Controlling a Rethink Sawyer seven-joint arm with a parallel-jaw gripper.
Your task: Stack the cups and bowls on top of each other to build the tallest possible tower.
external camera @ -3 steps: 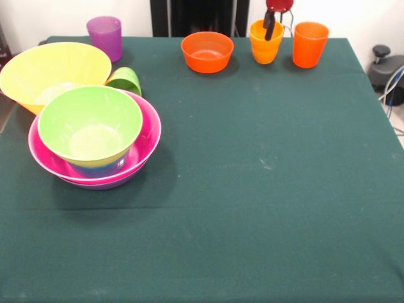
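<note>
Nearest the camera, front view: tower point(95, 142) at the left of the green tablecloth point(252, 189). Light green bowl point(90, 125) sits upright on top, nested in the pink bowl point(146, 136); a purple rim point(104, 185) shows beneath the pink one, and a blue band point(104, 169) shows between green and pink.

Yellow bowl point(53, 71) behind the tower, tilted, its rim touching or just beside the green bowl. Light green cup point(124, 81) lying on its side just right of the yellow bowl. Purple cup point(105, 36) upright at the far left edge.

Orange bowl point(207, 52) upright near the far edge, centre. Yellow-orange cup point(266, 41) upright to its right; orange cup point(309, 44) upright just beside that, apart.

Gripper point(271, 24) comes down from the top edge, a dark finger point(269, 26) over the rim of the yellow-orange cup. Released or clenched: cannot tell.

Only one view supplied.
</note>
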